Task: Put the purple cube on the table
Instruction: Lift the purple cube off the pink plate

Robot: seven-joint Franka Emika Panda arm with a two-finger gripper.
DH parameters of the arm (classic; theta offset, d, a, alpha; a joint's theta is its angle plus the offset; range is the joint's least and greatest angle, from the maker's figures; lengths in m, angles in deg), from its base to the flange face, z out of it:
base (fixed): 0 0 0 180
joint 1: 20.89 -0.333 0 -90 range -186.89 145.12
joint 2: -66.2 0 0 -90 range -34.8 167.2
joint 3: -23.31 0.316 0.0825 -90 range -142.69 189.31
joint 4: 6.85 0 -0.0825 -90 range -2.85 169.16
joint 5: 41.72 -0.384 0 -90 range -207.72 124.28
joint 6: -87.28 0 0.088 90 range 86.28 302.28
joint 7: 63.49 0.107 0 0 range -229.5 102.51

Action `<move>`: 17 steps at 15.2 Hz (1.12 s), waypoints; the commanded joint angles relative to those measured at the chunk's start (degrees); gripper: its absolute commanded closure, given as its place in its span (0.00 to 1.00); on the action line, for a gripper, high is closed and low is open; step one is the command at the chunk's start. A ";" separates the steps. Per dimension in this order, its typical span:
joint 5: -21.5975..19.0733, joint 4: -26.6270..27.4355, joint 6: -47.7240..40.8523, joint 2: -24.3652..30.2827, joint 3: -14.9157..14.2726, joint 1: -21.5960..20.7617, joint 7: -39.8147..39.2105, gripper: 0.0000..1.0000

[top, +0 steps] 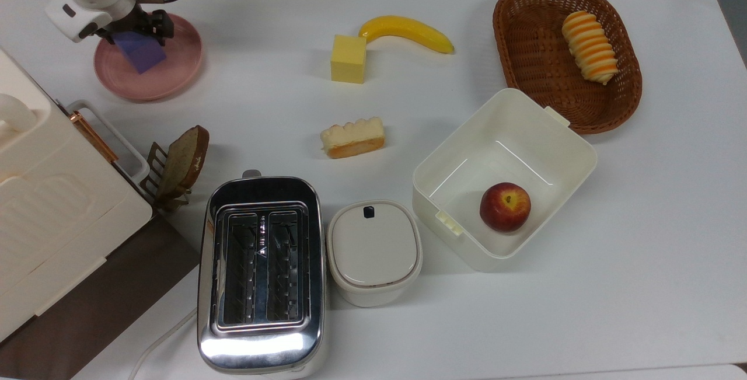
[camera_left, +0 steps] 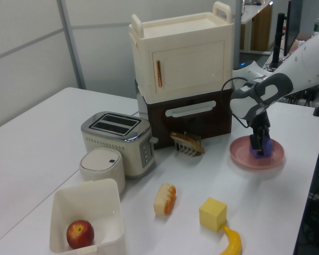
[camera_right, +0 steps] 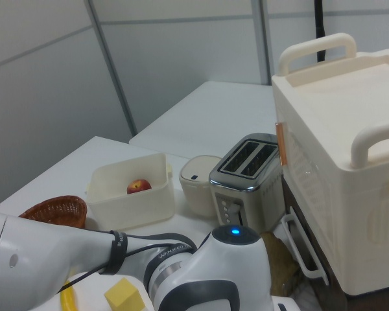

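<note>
Arm: white Panda, reaching in from the top view's upper left corner, wrist bent steeply down over the pink plate (top: 175,73).
Gripper (top: 140,30): black, pointing down; the jaws straddle the purple cube (top: 142,56), one on each side; whether they press its faces cannot be told.
Purple cube: on the plate, partly hidden by the gripper (camera_left: 259,144) in the left view.
Bench (top: 642,251): white; carries the plate near the top view's upper left.
Yellow cube (top: 348,59): on the bench, well apart from the plate, touching a banana (top: 408,32).
</note>
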 commanded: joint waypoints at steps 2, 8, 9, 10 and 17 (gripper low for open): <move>-0.33 -0.25 -4.36 6.26 0.02 -1.82 -2.01 0.51; -9.72 -8.60 -16.77 10.32 2.38 -6.56 -1.95 0.51; -9.99 -8.60 -16.25 10.15 4.83 -7.44 1.20 0.50; -9.82 -8.60 -15.99 9.45 7.64 -8.06 5.41 0.45; -9.38 -8.43 -16.16 6.02 13.90 -14.74 19.06 0.28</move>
